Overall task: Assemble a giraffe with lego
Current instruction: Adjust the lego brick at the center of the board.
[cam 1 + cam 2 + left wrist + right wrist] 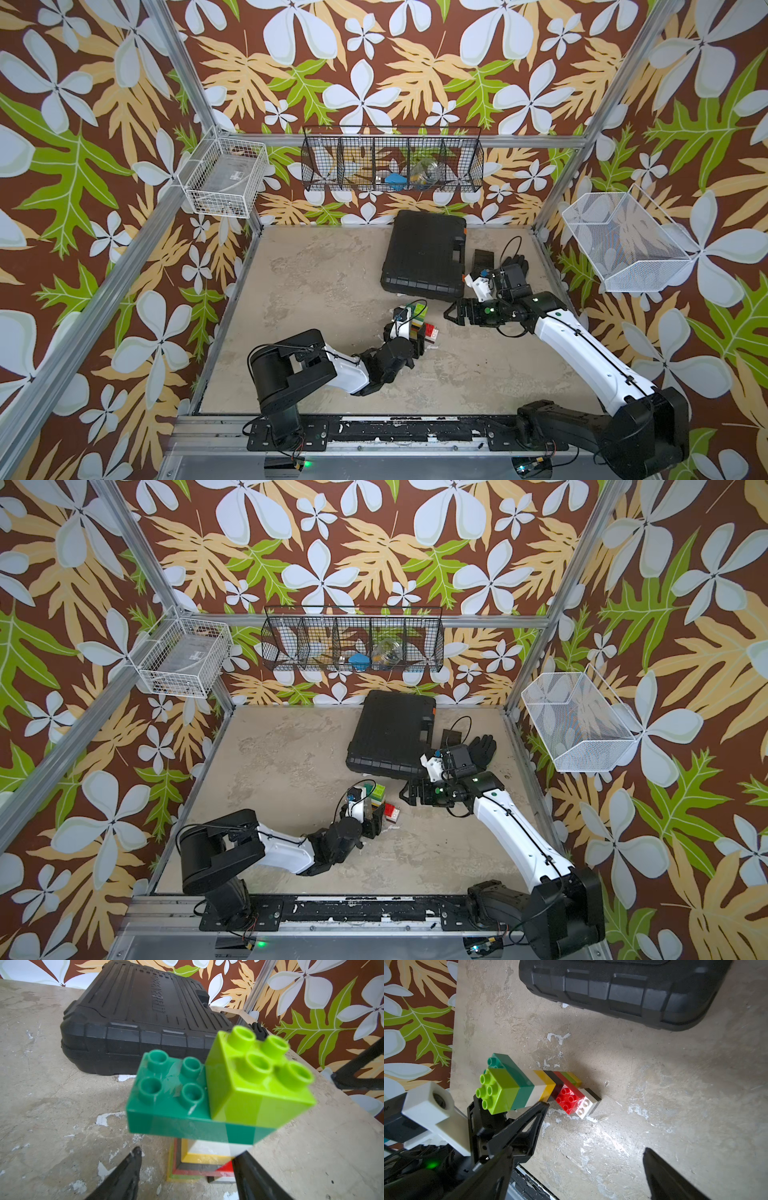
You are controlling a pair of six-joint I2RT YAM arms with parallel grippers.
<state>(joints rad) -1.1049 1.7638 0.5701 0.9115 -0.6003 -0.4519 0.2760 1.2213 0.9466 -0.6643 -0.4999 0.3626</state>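
Note:
The giraffe [415, 316] [375, 796] stands upright on the table, a little right of centre. A lime green brick [255, 1084] sits on its dark green head brick [166, 1113]. Below come the white, yellow and black neck stripes, then the red body [570, 1098] on two short legs. My left gripper [419, 337] [187, 1155] straddles the neck low down. It is open, with one finger [247, 1169] against the bricks and the other finger [131, 1167] a gap away. My right gripper [449, 314] [571, 1167] hangs open and empty just right of the giraffe.
A black hard case [424, 253] lies behind the giraffe. A small black box [484, 257] and a black glove [515, 264] lie to its right, behind the right arm. Wire baskets [390, 160] hang on the walls. Metal frame posts edge the table.

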